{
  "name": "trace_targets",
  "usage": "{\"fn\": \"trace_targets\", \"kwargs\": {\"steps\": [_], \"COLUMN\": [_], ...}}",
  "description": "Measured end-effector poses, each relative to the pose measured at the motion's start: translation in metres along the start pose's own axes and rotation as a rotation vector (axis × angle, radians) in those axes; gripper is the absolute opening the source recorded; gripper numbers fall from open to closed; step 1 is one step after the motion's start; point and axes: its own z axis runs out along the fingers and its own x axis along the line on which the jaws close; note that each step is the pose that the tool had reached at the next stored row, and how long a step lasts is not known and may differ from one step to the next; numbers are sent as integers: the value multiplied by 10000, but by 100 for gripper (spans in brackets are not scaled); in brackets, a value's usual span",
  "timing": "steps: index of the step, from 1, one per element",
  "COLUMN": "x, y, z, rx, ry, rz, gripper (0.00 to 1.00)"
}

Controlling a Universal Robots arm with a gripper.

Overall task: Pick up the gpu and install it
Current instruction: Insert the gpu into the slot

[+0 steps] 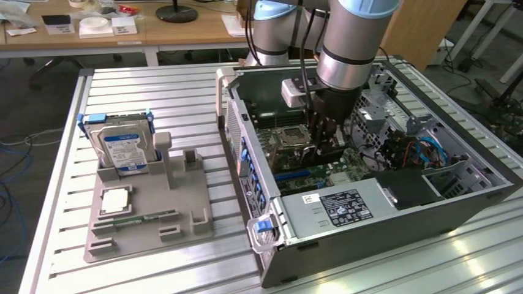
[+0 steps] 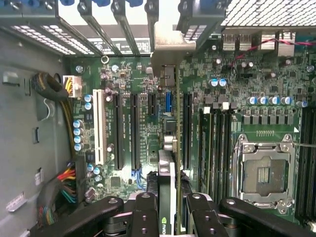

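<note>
The gpu (image 2: 167,170), a thin flat card of green circuit board with a black face, stands on edge between the fingers of the black metal tool (image 2: 170,210). The tool is closed partway onto the card's two faces and holds it over the green motherboard (image 2: 148,123) inside the open grey computer case (image 1: 392,202). Whether the card's lower edge already touches a slot, I cannot tell. I judge the card light and stiff but fragile, so it is best pinched on its flat faces, away from the contact edge, and pressed straight, never twisted. Beneath the tool run long black expansion slots (image 2: 118,128), set close together, with bundled cables (image 2: 69,182) to one side, so room is tight. Outside the case, well away from the tool, the slatted aluminium table (image 1: 163,92) carries a grey plastic tray (image 1: 188,220) with a boxy hard drive (image 1: 122,150)
</note>
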Motion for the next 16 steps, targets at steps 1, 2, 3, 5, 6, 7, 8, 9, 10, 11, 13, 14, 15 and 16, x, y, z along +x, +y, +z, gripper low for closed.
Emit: {"fn": "trace_targets", "kwargs": {"steps": [1, 2, 3, 5, 6, 7, 8, 9, 10, 11, 13, 14, 15, 16], "x": [0, 1, 1, 1, 1, 2, 2, 2, 2, 2, 3, 3, 3, 3], "y": [9, 21, 33, 55, 61, 65, 70, 75, 81, 87, 100, 106, 111, 116], "z": [1, 1, 1, 2, 3, 5, 10, 16, 24, 32, 42, 46, 51, 52], "rx": [0, 0, 0, 0, 0, 0, 0, 0, 0, 0, 0, 0, 0, 0], "ry": [-1, -1, -1, 0, -1, -1, -1, -1, -1, -1, 1, 0, -1, 0], "rz": [0, 0, 0, 1, 1, 0, 0, 0, 0, -1, -2, -2, -2, -3], "gripper": [27, 27, 27, 27, 27, 27, 27, 27, 27, 27, 27, 27, 27, 27]}}
